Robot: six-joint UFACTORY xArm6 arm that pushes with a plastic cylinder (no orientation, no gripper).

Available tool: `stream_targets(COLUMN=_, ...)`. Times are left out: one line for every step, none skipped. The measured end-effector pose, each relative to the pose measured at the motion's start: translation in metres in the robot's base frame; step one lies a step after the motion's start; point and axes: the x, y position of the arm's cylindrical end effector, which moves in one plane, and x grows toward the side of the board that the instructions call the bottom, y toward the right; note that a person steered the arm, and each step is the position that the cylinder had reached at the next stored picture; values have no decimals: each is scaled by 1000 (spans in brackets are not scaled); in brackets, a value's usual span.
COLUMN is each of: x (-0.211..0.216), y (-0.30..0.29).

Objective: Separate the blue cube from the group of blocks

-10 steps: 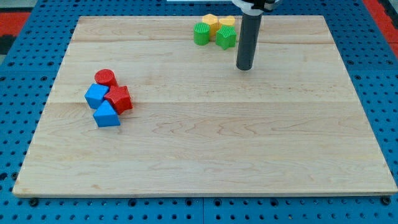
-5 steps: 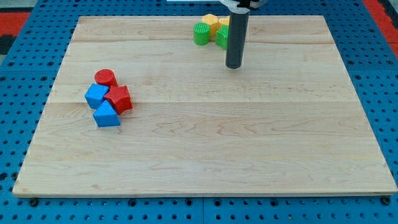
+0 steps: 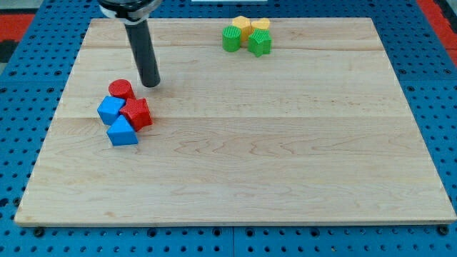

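The blue cube [image 3: 109, 110] lies at the view's left in a tight group with a red cylinder [image 3: 121, 89] above it, a red star-shaped block [image 3: 136, 113] to its right and a blue triangular block [image 3: 122, 132] below it. My tip [image 3: 151, 83] stands just to the upper right of this group, close to the red cylinder but apart from it. It does not touch the blue cube.
A second group sits near the view's top: a green cylinder [image 3: 231, 38], a green star-shaped block [image 3: 260, 43] and two yellow blocks [image 3: 243, 26] [image 3: 260, 26]. The wooden board [image 3: 285, 157] lies on a blue pegboard.
My tip has swept far to the view's left, from beside the green and yellow group to just upper right of the red and blue group. No block has moved.
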Motion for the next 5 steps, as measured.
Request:
stream_targets(x=55, y=-50)
stream_targets(x=106, y=-66)
stream_targets(x=107, y=-60)
stream_targets(x=106, y=-36)
stream_targets(x=104, y=-32)
